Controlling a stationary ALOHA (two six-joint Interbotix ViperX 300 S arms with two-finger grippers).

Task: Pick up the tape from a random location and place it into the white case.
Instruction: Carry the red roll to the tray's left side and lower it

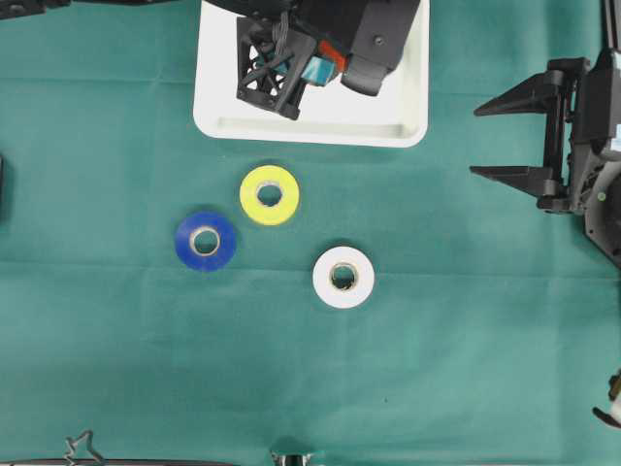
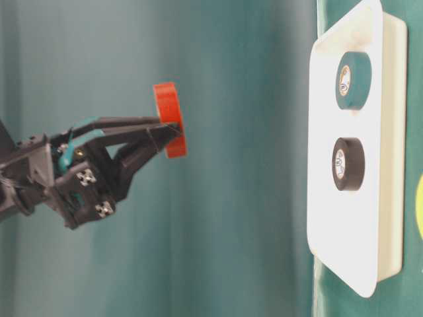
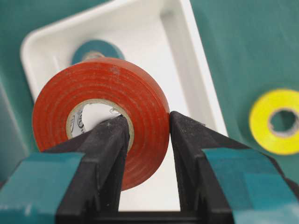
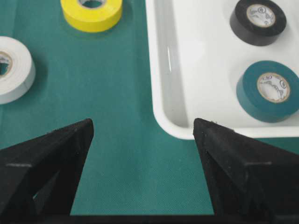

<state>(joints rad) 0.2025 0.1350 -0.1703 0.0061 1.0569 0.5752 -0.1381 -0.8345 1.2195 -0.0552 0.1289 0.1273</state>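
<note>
Clamped between my left gripper's (image 3: 147, 135) black fingers (image 3: 107, 154), one inside the core and one outside, the red roll of plastic tape (image 3: 100, 100) hangs above the shallow white plastic case (image 3: 196, 84). My left wrist view and the table-level view show this pinch; overhead, my arm hides the roll. Farther off, a teal roll (image 4: 267, 91) and a black roll (image 4: 258, 21) lie inside the case, seen from my right wrist. My right gripper (image 1: 514, 141) stands wide, holding nothing, beside the case.
</note>
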